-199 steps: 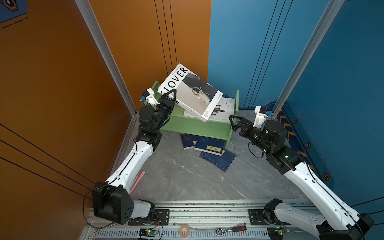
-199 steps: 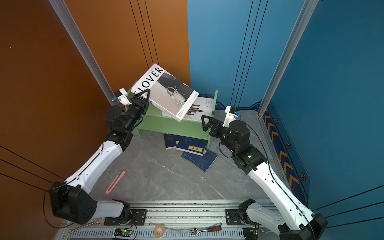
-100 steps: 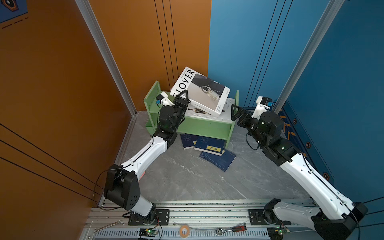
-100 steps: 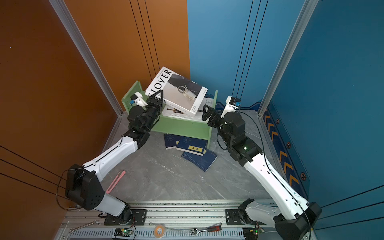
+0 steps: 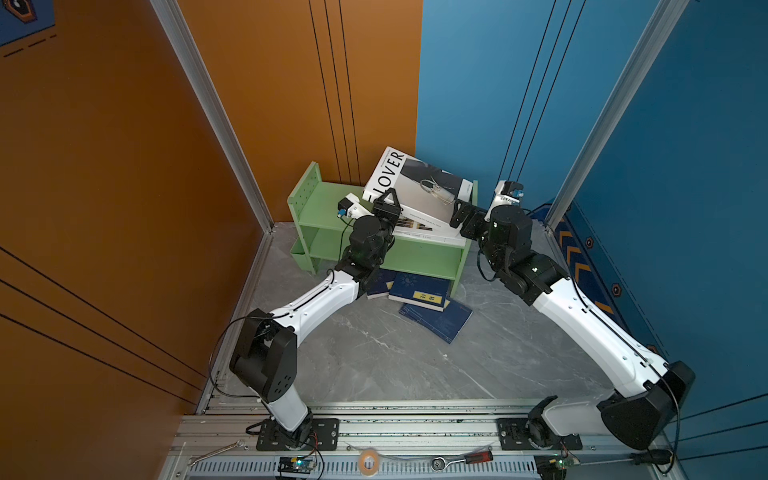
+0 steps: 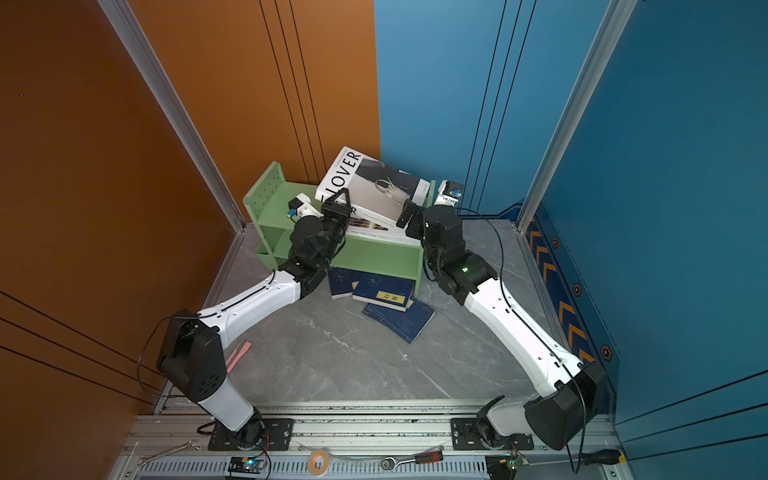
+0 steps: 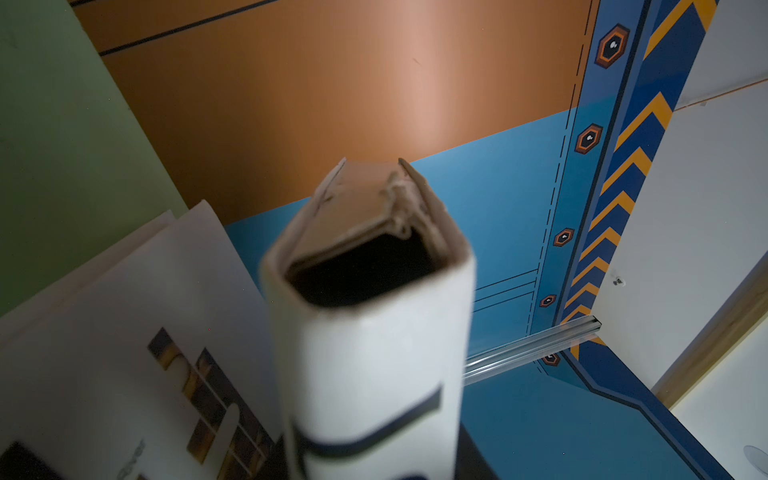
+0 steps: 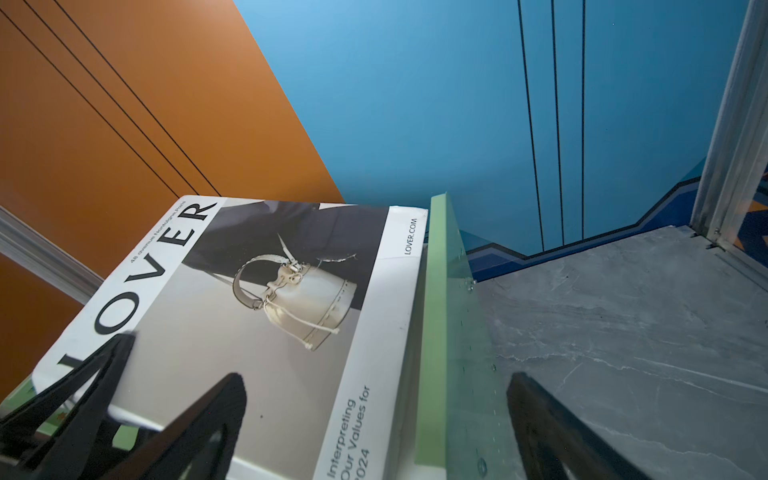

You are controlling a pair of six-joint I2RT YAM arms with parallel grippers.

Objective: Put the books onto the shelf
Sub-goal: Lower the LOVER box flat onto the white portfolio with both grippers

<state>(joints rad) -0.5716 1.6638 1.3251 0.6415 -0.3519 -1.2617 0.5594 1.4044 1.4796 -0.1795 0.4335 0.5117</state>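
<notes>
Shelf (image 5: 316, 208) standing in back corner. LOVER book (image 5: 415, 187) leaning atop patterned white book (image 5: 419, 232) on top tier. Navy books (image 5: 419, 286) lying on worktop before shelf. We are clamping LOVER book's corner with left end effector (image 5: 390, 201); right end effector (image 5: 461, 214) gaping wide astride shelf's end panel.

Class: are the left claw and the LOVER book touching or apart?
Touching. In a top view the left claw clamps a corner of the LOVER book; the right wrist view shows one of its fingers pressed on the cover.
</notes>
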